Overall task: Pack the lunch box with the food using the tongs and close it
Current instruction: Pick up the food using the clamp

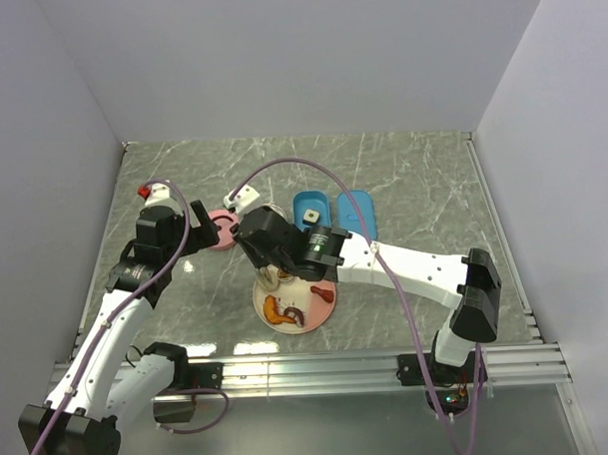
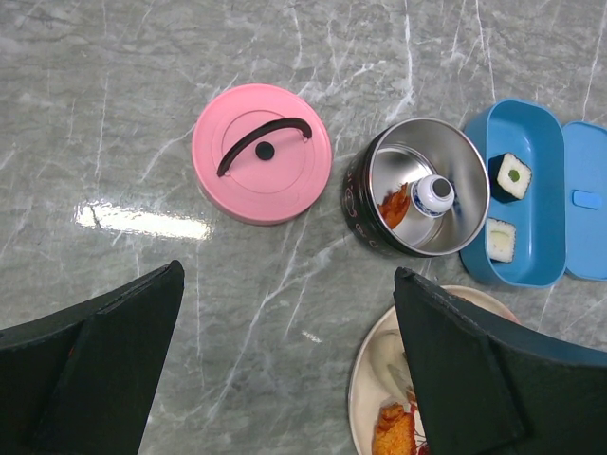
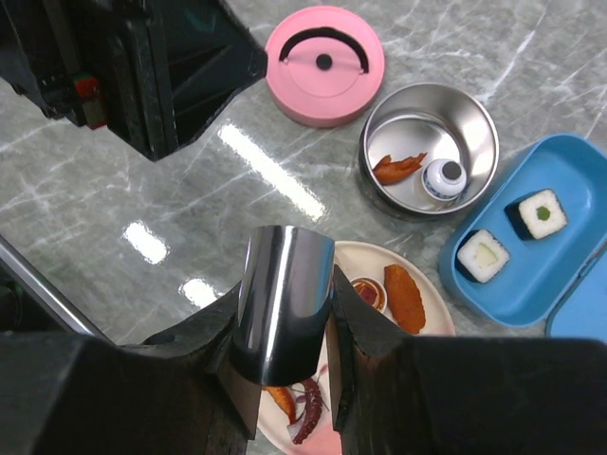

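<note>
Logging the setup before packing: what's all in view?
pink lid: one, pink, left of the pot
steel pot: one, silver, between lid and blue box
shrimp: one, orange, in the pot
bottle: one, white, in the pot
blue box: one, blue, right of the pot
sushi: two, white, in the blue box
plate: one, cream, nearest the arms
food pieces: few, orange and red, on the plate
tongs: one, silver, over the plate
left arm: one, white, jaws open, empty
right arm: one, white, jaws shut on the tongs

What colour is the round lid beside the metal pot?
The lid is pink; the left wrist view shows it best.
</note>
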Robot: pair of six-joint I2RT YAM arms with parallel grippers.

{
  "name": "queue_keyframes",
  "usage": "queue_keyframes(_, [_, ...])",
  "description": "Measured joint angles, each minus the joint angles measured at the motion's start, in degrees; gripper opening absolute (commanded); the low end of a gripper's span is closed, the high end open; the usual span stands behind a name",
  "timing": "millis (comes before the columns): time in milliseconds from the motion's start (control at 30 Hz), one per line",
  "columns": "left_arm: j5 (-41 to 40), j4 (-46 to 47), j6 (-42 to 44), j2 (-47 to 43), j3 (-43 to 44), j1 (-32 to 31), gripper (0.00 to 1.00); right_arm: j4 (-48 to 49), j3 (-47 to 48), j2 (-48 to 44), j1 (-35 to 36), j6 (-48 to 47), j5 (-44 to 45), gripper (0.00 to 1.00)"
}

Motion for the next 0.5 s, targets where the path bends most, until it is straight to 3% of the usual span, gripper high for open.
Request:
queue_keyframes(133, [0.02, 0.00, 0.00, -0.09, 0.00, 0.00, 0.99, -0.70, 1.57, 0.00, 0.00, 0.02, 1.33, 0.06])
queue_keyframes(500, [0.02, 0.00, 0.00, -0.24, -0.02, 0.00, 0.99, -1.90, 5.75, -0.07, -0.59, -0.42, 4.17, 0.05])
